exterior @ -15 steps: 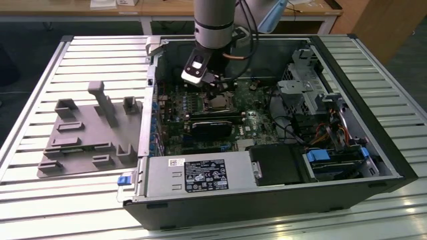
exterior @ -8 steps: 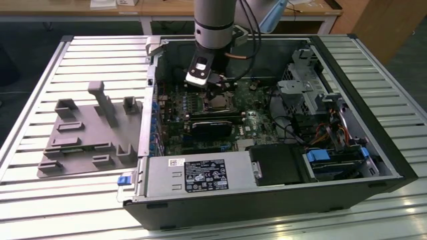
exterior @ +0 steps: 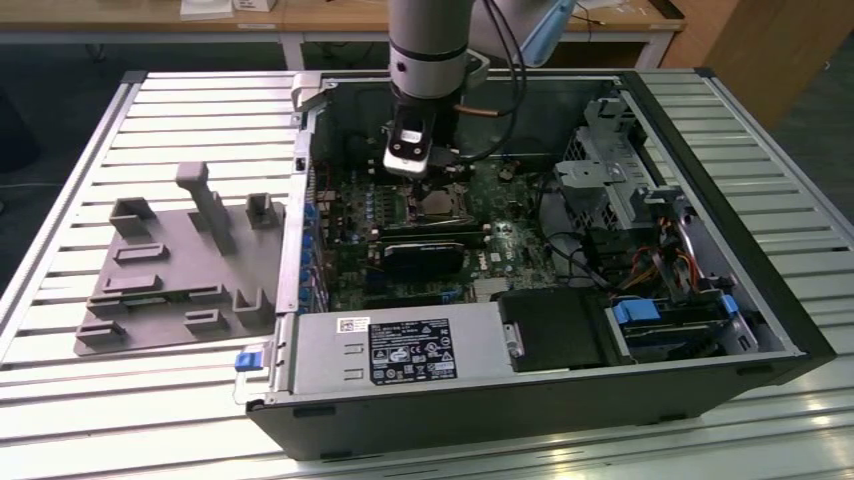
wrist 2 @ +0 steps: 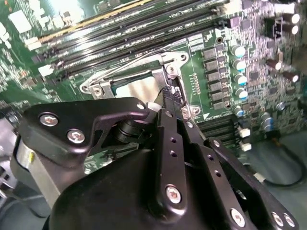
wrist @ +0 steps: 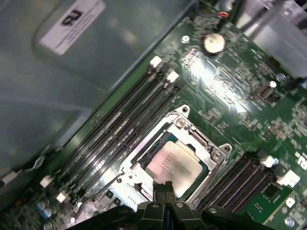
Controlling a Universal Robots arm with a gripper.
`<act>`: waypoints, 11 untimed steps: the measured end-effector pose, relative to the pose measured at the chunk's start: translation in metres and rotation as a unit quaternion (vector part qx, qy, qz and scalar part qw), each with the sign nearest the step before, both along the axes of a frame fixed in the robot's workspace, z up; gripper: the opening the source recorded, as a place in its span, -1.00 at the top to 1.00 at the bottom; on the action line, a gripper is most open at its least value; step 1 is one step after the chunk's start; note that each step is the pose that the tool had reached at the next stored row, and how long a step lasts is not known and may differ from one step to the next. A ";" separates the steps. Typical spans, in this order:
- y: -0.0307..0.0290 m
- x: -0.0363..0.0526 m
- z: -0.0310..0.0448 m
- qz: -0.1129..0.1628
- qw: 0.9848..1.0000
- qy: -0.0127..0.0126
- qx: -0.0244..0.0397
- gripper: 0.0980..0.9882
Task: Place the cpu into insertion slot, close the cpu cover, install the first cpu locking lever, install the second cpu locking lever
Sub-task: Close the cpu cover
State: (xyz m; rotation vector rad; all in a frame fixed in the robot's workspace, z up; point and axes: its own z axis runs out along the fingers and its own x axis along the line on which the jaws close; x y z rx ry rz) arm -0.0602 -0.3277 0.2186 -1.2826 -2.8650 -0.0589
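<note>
The cpu (wrist: 173, 163) lies flat and face up in the insertion slot (exterior: 437, 206); it is square, so it has no long axis, and its edges run in line with the socket and the long memory slots (wrist: 122, 132) that flank it on both sides. The cpu cover (wrist: 200, 139) lies down around it, the pale face showing through the window. In the first wrist view the end effector (wrist: 163, 188) hangs at one edge of the socket, just over the frame, its fingers drawn together with nothing seen between them; whether they touch the metal I cannot tell. In the exterior view the arm reaches straight down into the open computer case (exterior: 787, 330), which lies on the slatted tabletop (exterior: 80, 180). A black card (exterior: 430, 257) sits just beside the socket, a grey moulded fixture (exterior: 160, 280) lies on the exterior view's left, outside the case
</note>
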 end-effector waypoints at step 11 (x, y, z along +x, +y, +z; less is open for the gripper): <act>0.0000 0.0000 -0.0014 0.100 0.995 0.000 0.000 0.98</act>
